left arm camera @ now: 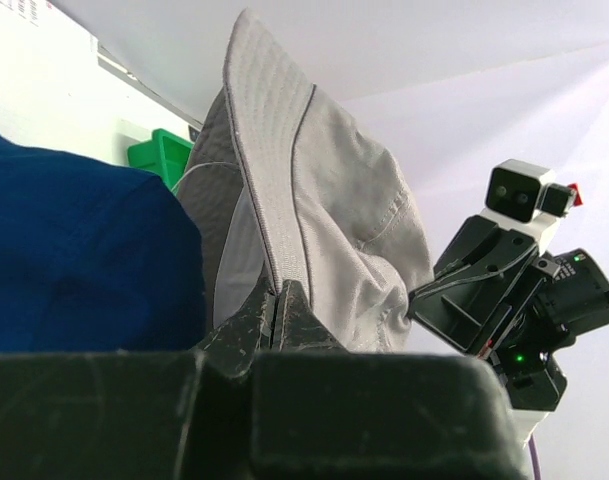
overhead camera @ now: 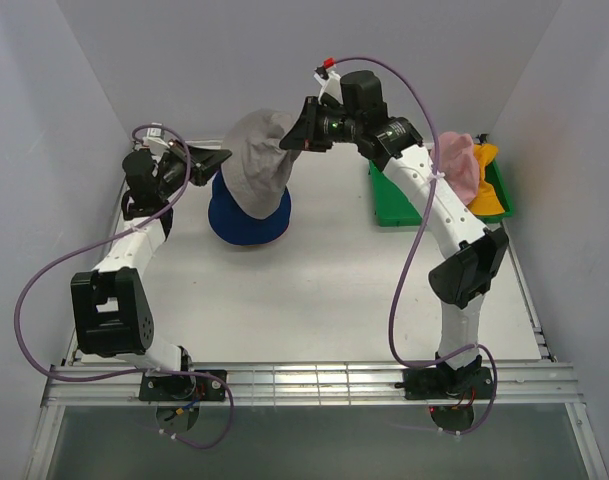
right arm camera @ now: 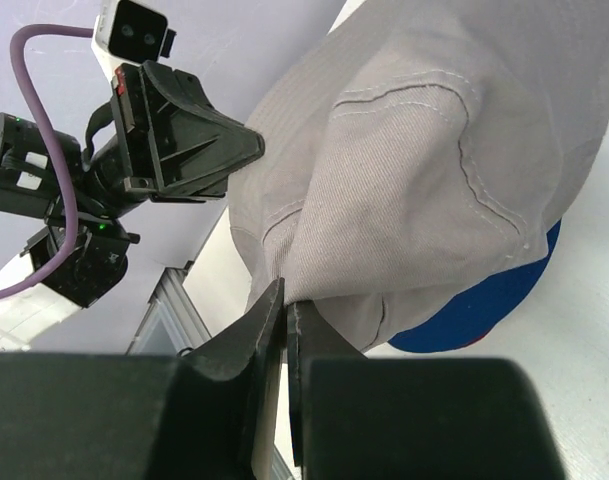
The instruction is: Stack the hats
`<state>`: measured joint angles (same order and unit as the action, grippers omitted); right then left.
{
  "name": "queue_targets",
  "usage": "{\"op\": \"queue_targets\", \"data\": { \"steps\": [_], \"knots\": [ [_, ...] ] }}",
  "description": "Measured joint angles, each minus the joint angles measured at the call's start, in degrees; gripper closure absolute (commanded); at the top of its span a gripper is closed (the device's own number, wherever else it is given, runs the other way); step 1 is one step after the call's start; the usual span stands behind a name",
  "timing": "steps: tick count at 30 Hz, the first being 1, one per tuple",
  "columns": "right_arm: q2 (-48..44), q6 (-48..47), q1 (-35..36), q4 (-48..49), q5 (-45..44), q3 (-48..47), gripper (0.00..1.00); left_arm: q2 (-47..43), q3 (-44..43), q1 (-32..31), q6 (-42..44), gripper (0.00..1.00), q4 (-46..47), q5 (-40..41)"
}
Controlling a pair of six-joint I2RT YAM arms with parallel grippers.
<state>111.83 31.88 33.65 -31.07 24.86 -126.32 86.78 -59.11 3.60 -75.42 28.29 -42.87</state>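
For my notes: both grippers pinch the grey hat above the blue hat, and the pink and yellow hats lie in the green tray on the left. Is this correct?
The side is wrong: the green tray with the pink hat and yellow hat is on the right, as the top view shows. The left gripper and right gripper pinch the grey hat above the blue hat.

My left arm [overhead camera: 134, 245] folds at the elbow and runs up the table's left side, and its wrist turns inward. The left gripper [overhead camera: 220, 156] points right, jaws pinched tight on the grey hat [overhead camera: 256, 165]. My right arm [overhead camera: 449, 210] angles up and leftward. The right gripper [overhead camera: 289, 142] faces the left one, clamped on the same hat.
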Motion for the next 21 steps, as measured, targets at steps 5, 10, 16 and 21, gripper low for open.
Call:
{"op": "queue_targets", "data": {
  "steps": [5,10,16,21],
  "knots": [
    [0.2,0.3,1.4,1.5,-1.6,0.6,0.92,-1.1,1.2,2.9,0.2,1.00,0.1,-1.5],
    [0.7,0.3,2.9,3.3,-2.6,0.6,0.92,-1.3,2.2,4.5,0.6,1.00,0.1,-2.9],
    [3.0,0.3,4.1,5.4,-3.1,0.6,0.92,-1.3,4.8,7.0,1.2,1.00,0.5,-3.7],
    [4.9,0.4,4.5,5.7,-3.4,0.6,0.92,-0.7,6.7,8.7,1.6,1.00,0.9,-4.4]
  ]
}}
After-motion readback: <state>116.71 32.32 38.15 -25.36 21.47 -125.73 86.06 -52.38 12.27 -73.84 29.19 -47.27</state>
